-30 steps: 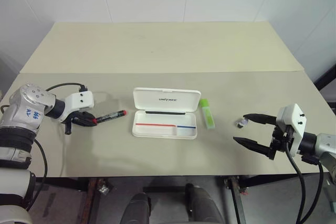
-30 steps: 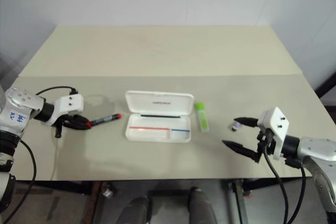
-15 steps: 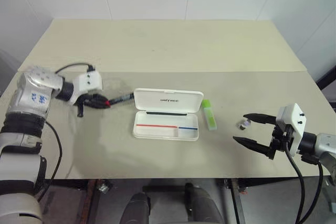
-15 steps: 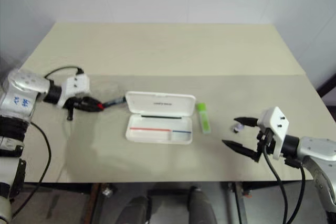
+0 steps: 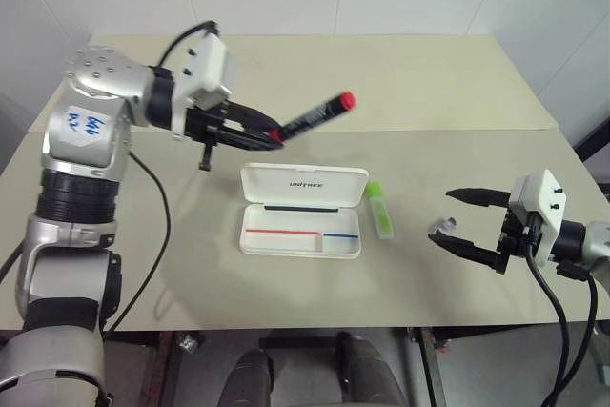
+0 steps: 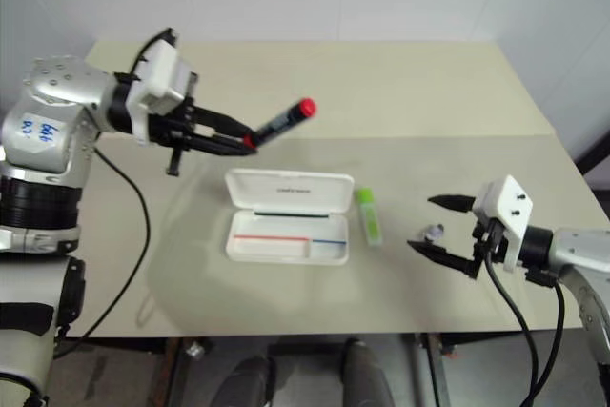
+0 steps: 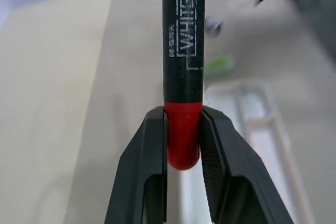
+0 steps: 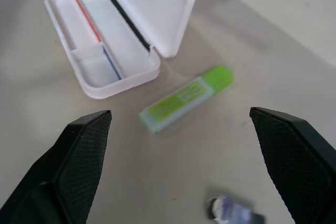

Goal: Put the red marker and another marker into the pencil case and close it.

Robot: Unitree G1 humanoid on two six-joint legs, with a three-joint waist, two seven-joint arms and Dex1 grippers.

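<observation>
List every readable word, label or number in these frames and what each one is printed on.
"WHITE BO", cut off at the frame edge: barrel of the red marker; the smaller print beside it is too blurred to read.
"UNITREE": lid of the open pencil case.
Blue handwriting on a white sticker on the left arm: not legible.
Label on the green highlighter: too blurred to read.

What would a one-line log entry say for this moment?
left gripper: holds red marker aloft | right gripper: open, empty | pencil case: open | green highlighter: on table

left pincer point(image 5: 270, 137) holds the red marker point(image 5: 313, 117) raised above the open pencil case point(image 5: 303, 210).
</observation>
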